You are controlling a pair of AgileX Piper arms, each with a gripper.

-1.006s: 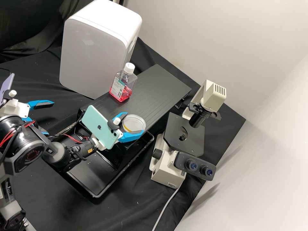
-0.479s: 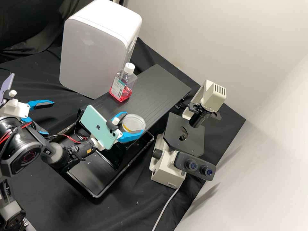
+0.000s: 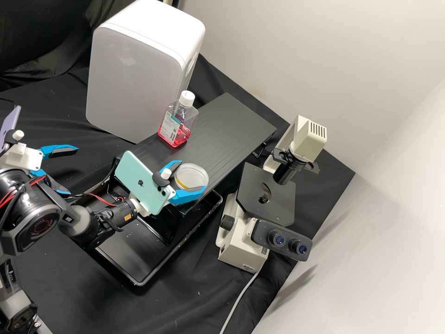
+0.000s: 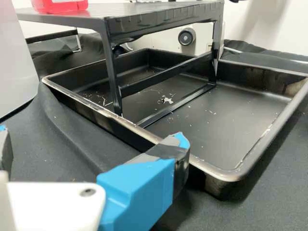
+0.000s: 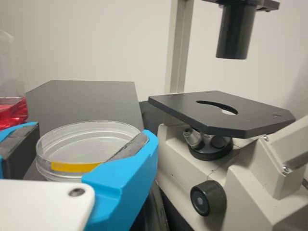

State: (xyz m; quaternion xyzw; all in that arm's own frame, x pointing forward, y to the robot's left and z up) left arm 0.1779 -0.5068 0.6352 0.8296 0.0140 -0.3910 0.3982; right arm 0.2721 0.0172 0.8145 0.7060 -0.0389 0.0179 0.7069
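A clear petri dish [image 3: 191, 175] with a yellow label sits at the near end of the black raised platform [image 3: 232, 125]. My right gripper [image 3: 190, 176] is shut on the petri dish, one blue finger on each side. In the right wrist view the petri dish [image 5: 86, 144] lies between the right gripper's [image 5: 89, 132] pads, with the microscope stage [image 5: 226, 113] just beyond. My left gripper [image 3: 70, 170] stands open at the far left, holding nothing. In its own view the left gripper [image 4: 91, 139] hovers over black cloth beside the black tray's rim [image 4: 96, 113].
A flask of pink liquid [image 3: 176, 123] stands on the platform's left edge, in front of a big white box [image 3: 139, 65]. The platform stands in a black tray [image 3: 139, 273]. A white microscope [image 3: 264, 204] is right of the tray, close to the dish.
My right gripper has shifted slightly left and away from the microscope, with the petri dish between its fingers. The left arm has kept still.
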